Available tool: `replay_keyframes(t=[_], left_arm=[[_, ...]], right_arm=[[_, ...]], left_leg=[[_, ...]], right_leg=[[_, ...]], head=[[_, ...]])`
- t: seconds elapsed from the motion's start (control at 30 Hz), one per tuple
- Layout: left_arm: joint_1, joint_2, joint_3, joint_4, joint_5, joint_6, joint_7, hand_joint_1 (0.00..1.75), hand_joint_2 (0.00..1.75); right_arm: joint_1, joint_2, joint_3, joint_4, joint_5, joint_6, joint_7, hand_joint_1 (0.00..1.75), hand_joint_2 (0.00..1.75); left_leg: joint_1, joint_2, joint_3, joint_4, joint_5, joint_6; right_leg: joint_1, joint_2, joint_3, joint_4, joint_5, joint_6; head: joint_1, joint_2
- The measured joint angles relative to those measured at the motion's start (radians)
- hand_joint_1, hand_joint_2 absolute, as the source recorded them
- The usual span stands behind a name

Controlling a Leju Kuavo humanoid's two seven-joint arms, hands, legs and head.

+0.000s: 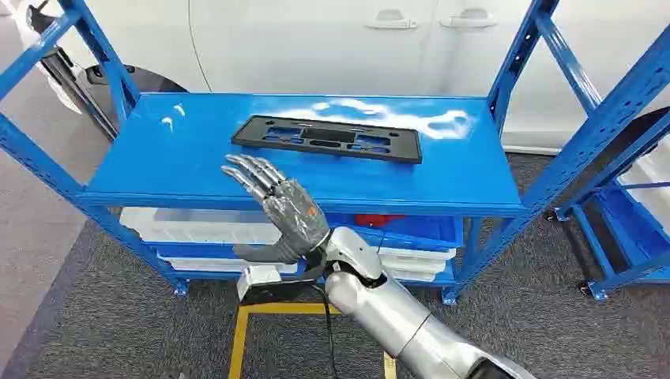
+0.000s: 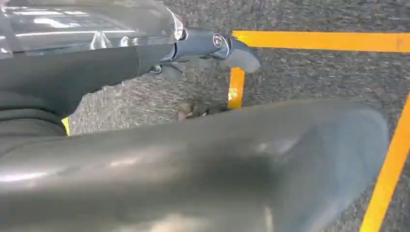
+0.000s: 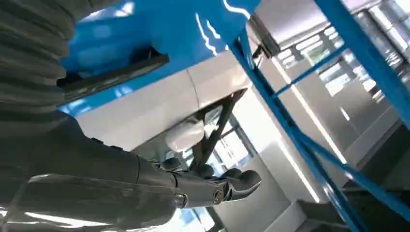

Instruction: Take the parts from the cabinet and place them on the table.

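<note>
1. From the head view, nearest is the silver right arm (image 1: 403,324), rising from below. The right hand (image 1: 276,209) is raised in front of the blue shelf's (image 1: 182,150) front edge, fingers straight and slightly spread, holding nothing.
2. Beyond the fingertips, apart from them, a flat black part (image 1: 328,140) lies on the top shelf board, toward the back. White bins (image 1: 190,225) sit on the lower level, and a white car body (image 1: 316,39) stands behind the rack.
3. In the left wrist view, the left hand (image 2: 193,164) hangs over grey carpet (image 2: 314,72) with yellow tape lines (image 2: 329,41); a finger (image 2: 212,46) extends, nothing in its grasp.
4. In the right wrist view, the right hand's fingers are extended and empty, with the black part's edge on the blue board nearby.
</note>
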Motion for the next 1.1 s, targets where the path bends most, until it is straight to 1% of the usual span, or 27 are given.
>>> replay_keyframes(t=[0.03, 0.07, 0.1, 0.2, 0.23, 0.27, 0.33, 0.37, 0.4, 0.43, 0.47, 0.53, 0.57, 0.6, 0.67, 0.7, 0.73, 0.77, 0.83, 0.87, 0.9, 0.93, 0.97, 1.0, 1.03, 1.07, 1.1], left_arm=[[0.000, -0.002, 0.000, 0.000, 0.000, 0.000, 0.000, 0.00, 0.00], [-0.002, -0.004, 0.000, 0.001, -0.002, 0.000, 0.000, 0.00, 0.00], [-0.002, -0.004, 0.000, 0.001, -0.005, 0.000, 0.002, 0.00, 0.00], [-0.003, -0.004, 0.000, 0.001, -0.012, 0.000, 0.004, 0.00, 0.00], [-0.005, -0.004, 0.000, 0.001, -0.015, 0.000, 0.006, 0.00, 0.00], [-0.007, -0.004, 0.000, 0.001, -0.018, 0.000, 0.008, 0.00, 0.00], [-0.011, -0.004, 0.002, 0.001, -0.019, 0.000, 0.011, 0.00, 0.00], [-0.011, -0.004, 0.002, 0.001, -0.021, 0.000, 0.014, 0.00, 0.00], [-0.011, -0.004, 0.003, 0.002, -0.024, 0.000, 0.018, 0.00, 0.00], [-0.011, -0.004, 0.003, 0.002, -0.029, 0.000, 0.019, 0.00, 0.00], [-0.011, -0.005, 0.003, 0.002, -0.031, -0.001, 0.020, 0.00, 0.00], [-0.013, -0.008, 0.003, 0.006, -0.036, -0.003, 0.022, 0.00, 0.00], [-0.015, -0.010, 0.003, 0.009, -0.039, -0.005, 0.024, 0.00, 0.00], [-0.017, -0.010, 0.003, 0.010, -0.039, -0.005, 0.027, 0.00, 0.00], [-0.018, -0.010, 0.003, 0.010, -0.043, -0.006, 0.030, 0.00, 0.00], [-0.018, -0.010, 0.003, 0.010, -0.046, -0.006, 0.030, 0.00, 0.00], [-0.018, -0.008, 0.004, 0.009, -0.048, -0.006, 0.030, 0.00, 0.00], [-0.020, -0.008, 0.004, 0.009, -0.048, -0.006, 0.030, 0.00, 0.00], [-0.020, -0.009, 0.003, 0.010, -0.051, -0.010, 0.033, 0.00, 0.00], [-0.018, -0.008, 0.004, 0.010, -0.051, -0.011, 0.036, 0.00, 0.00], [-0.016, -0.008, 0.004, 0.010, -0.053, -0.012, 0.037, 0.00, 0.00], [-0.015, -0.007, 0.004, 0.010, -0.054, -0.013, 0.037, 0.00, 0.00], [-0.016, -0.006, 0.004, 0.010, -0.056, -0.013, 0.037, 0.00, 0.00], [-0.016, -0.005, 0.004, 0.010, -0.058, -0.013, 0.037, 0.00, 0.00], [-0.017, -0.004, 0.004, 0.010, -0.059, -0.015, 0.038, 0.00, 0.00], [-0.019, -0.005, 0.004, 0.012, -0.060, -0.015, 0.039, 0.00, 0.00], [-0.020, -0.005, 0.004, 0.013, -0.061, -0.017, 0.039, 0.00, 0.00]], right_arm=[[-0.004, 0.002, 0.000, 0.004, 0.013, -0.014, 0.008, 0.00, 0.00], [-0.019, 0.005, 0.000, 0.024, 0.027, -0.026, 0.020, 0.00, 0.00], [-0.030, 0.008, -0.001, 0.048, 0.047, -0.036, 0.034, 0.00, 0.00], [-0.059, 0.010, -0.009, 0.115, 0.098, -0.079, 0.071, 0.00, 0.00], [-0.072, 0.010, -0.013, 0.140, 0.120, -0.096, 0.086, 0.00, 0.00], [-0.084, 0.010, -0.017, 0.163, 0.139, -0.110, 0.098, 0.00, 0.00], [-0.101, 0.010, -0.027, 0.217, 0.179, -0.141, 0.125, 0.00, 0.00], [-0.104, 0.010, -0.033, 0.244, 0.199, -0.153, 0.138, 0.00, 0.00], [-0.106, 0.010, -0.040, 0.270, 0.219, -0.164, 0.151, 0.00, 0.00], [-0.111, 0.010, -0.046, 0.299, 0.243, -0.178, 0.165, 0.00, 0.00], [-0.120, 0.010, -0.053, 0.321, 0.264, -0.191, 0.178, 0.00, 0.00], [-0.146, 0.010, -0.069, 0.363, 0.305, -0.218, 0.205, 0.00, 0.00], [-0.159, 0.010, -0.077, 0.386, 0.327, -0.233, 0.220, 0.00, 0.00], [-0.169, 0.011, -0.087, 0.409, 0.349, -0.248, 0.234, 0.00, 0.00], [-0.171, 0.011, -0.100, 0.432, 0.383, -0.264, 0.258, 0.00, 0.00], [-0.172, 0.011, -0.105, 0.436, 0.396, -0.270, 0.266, 0.00, 0.00], [-0.176, 0.012, -0.113, 0.446, 0.414, -0.280, 0.277, 0.00, 0.00], [-0.184, 0.013, -0.119, 0.465, 0.433, -0.293, 0.289, 0.00, 0.00], [-0.190, 0.014, -0.134, 0.500, 0.471, -0.317, 0.319, 0.00, 0.00], [-0.189, 0.014, -0.144, 0.515, 0.488, -0.332, 0.331, 0.00, 0.00], [-0.188, 0.014, -0.155, 0.530, 0.503, -0.345, 0.341, 0.00, 0.00], [-0.188, 0.014, -0.166, 0.540, 0.513, -0.350, 0.345, 0.00, 0.00], [-0.188, 0.014, -0.176, 0.549, 0.518, -0.354, 0.345, 0.00, 0.00], [-0.188, 0.014, -0.184, 0.554, 0.521, -0.354, 0.343, 0.00, 0.00], [-0.189, 0.014, -0.192, 0.558, 0.524, -0.354, 0.339, 0.00, 0.00], [-0.190, 0.014, -0.201, 0.564, 0.526, -0.354, 0.337, 0.00, 0.00], [-0.190, 0.014, -0.208, 0.568, 0.526, -0.353, 0.336, 0.00, 0.00]], left_leg=[[0.004, 0.000, 0.030, -0.063, 0.006, -0.007], [-0.006, -0.003, 0.034, -0.078, 0.000, 0.006], [-0.005, -0.003, 0.028, -0.071, 0.000, 0.022], [-0.007, -0.004, 0.027, -0.074, 0.004, 0.046], [-0.007, -0.003, 0.028, -0.075, 0.006, 0.054], [-0.009, -0.003, 0.026, -0.075, 0.006, 0.062], [-0.015, -0.002, 0.026, -0.074, 0.005, 0.068], [-0.019, -0.002, 0.026, -0.074, 0.005, 0.070], [-0.023, -0.002, 0.026, -0.074, 0.005, 0.072], [-0.027, -0.003, 0.027, -0.074, 0.005, 0.072], [-0.031, -0.004, 0.028, -0.074, 0.004, 0.073], [-0.037, -0.005, 0.030, -0.074, 0.004, 0.073], [-0.045, -0.004, 0.027, -0.073, 0.002, 0.070], [-0.040, -0.003, 0.025, -0.073, 0.003, 0.066], [-0.035, 0.000, 0.028, -0.078, 0.004, 0.058], [-0.042, 0.001, 0.031, -0.080, 0.002, 0.052], [-0.037, 0.000, 0.027, -0.068, -0.007, 0.049], [-0.037, 0.000, 0.012, -0.031, -0.033, 0.044], [-0.027, 0.000, -0.063, 0.125, -0.105, 0.031], [-0.023, 0.001, -0.100, 0.193, -0.126, 0.025], [-0.020, 0.001, -0.117, 0.219, -0.122, 0.021], [-0.017, 0.001, -0.111, 0.200, -0.098, 0.018], [-0.014, 0.001, -0.084, 0.136, -0.055, 0.015], [-0.011, 0.002, -0.038, 0.037, -0.001, 0.013], [-0.008, 0.004, 0.004, -0.050, 0.036, 0.011], [-0.015, 0.003, 0.019, -0.068, 0.010, 0.014], [-0.016, -0.001, 0.018, -0.075, 0.015, 0.031]], right_leg=[[0.001, 0.001, -0.001, 0.005, -0.005, 0.008], [0.008, 0.003, -0.009, 0.013, -0.005, 0.014], [0.009, 0.004, -0.011, 0.008, -0.001, 0.021], [0.005, 0.003, -0.010, 0.007, -0.004, 0.035], [0.002, 0.002, -0.018, 0.030, -0.022, 0.037], [0.002, 0.002, -0.044, 0.085, -0.054, 0.037], [0.004, 0.002, -0.126, 0.255, -0.127, 0.038], [0.005, 0.002, -0.159, 0.320, -0.143, 0.036], [0.008, 0.002, -0.173, 0.340, -0.136, 0.031], [0.011, 0.002, -0.160, 0.305, -0.105, 0.024], [0.016, 0.002, -0.128, 0.233, -0.064, 0.014], [0.031, 0.002, -0.043, 0.052, 0.017, -0.019], [0.035, -0.002, -0.031, 0.024, 0.002, -0.027], [0.036, -0.004, -0.032, 0.017, 0.009, -0.018], [0.040, -0.001, -0.032, 0.014, 0.009, -0.019], [0.030, 0.001, -0.026, -0.001, 0.014, -0.021], [0.025, -0.002, -0.016, -0.011, 0.020, -0.018], [0.022, -0.002, -0.012, -0.015, 0.020, -0.021], [0.021, -0.004, -0.009, -0.015, 0.018, -0.023], [0.021, -0.004, -0.009, -0.014, 0.016, -0.022], [0.020, -0.004, -0.009, -0.012, 0.014, -0.022], [0.018, -0.003, -0.007, -0.011, 0.011, -0.019], [0.016, -0.001, -0.005, -0.008, 0.008, -0.016], [0.013, 0.000, 0.000, -0.004, 0.003, -0.011], [0.012, 0.001, 0.003, 0.000, -0.004, -0.005], [0.018, 0.001, 0.001, 0.003, -0.007, 0.002], [0.019, 0.002, -0.003, 0.007, -0.008, 0.006]], head=[[0.000, 0.000], [0.000, 0.000], [0.000, 0.000], [0.000, 0.000], [0.000, 0.000], [0.000, 0.000], [0.000, 0.000], [0.000, 0.000], [0.000, 0.000], [0.000, 0.000], [0.000, 0.000], [0.000, 0.000], [0.000, 0.000], [0.000, 0.000], [0.000, 0.000], [0.000, 0.000], [0.000, 0.000], [0.000, 0.000], [0.000, 0.000], [0.000, 0.000], [0.000, 0.000], [0.000, 0.000], [0.000, 0.000], [0.000, 0.000], [0.000, 0.000], [0.000, 0.000], [0.000, 0.000]])
